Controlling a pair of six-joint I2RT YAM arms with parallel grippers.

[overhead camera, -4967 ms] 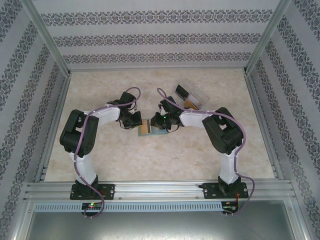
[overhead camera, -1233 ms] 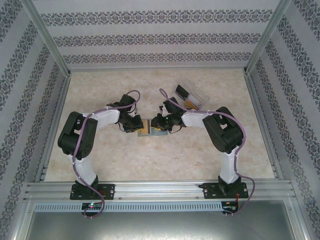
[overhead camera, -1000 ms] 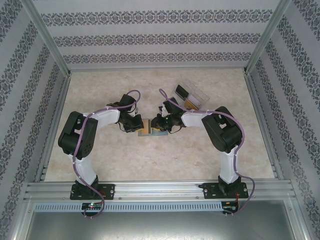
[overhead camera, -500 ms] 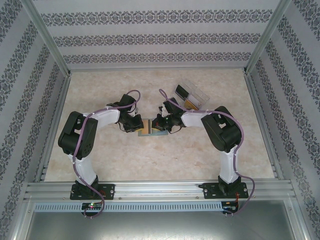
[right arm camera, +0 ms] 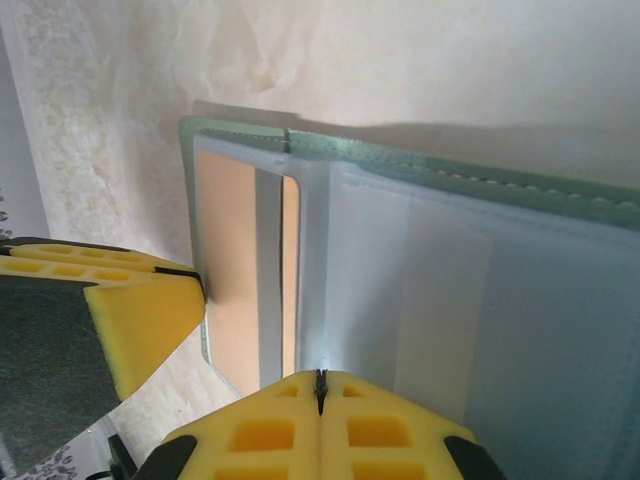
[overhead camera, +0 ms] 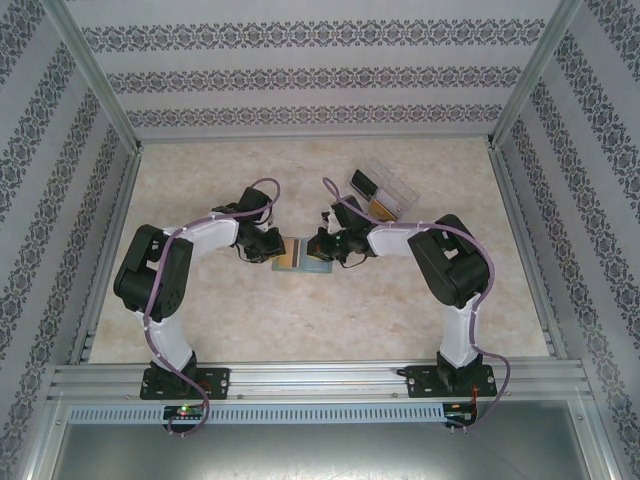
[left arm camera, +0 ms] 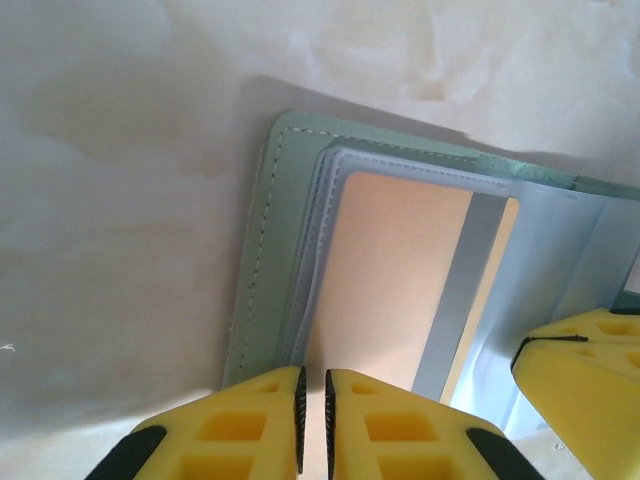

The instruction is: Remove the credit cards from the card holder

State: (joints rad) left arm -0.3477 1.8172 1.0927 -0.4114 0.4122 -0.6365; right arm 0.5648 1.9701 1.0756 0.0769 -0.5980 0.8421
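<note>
The left jaws, a slit apart, are sitting at the golden-yellow plastic card [left arm camera: 385,270] inside the grey-green bifold card holder [left arm camera: 255,260]; the closed right jaws are crowding opposite, with a clear rectangular plastic box [overhead camera: 383,190] lying behind.

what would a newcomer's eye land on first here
An open grey-green card holder lies mid-table, a golden-yellow card in its clear sleeve on the left arm's side. The yellow-fingered left gripper and right gripper meet it from either side; a clear box sits behind the right one.
</note>
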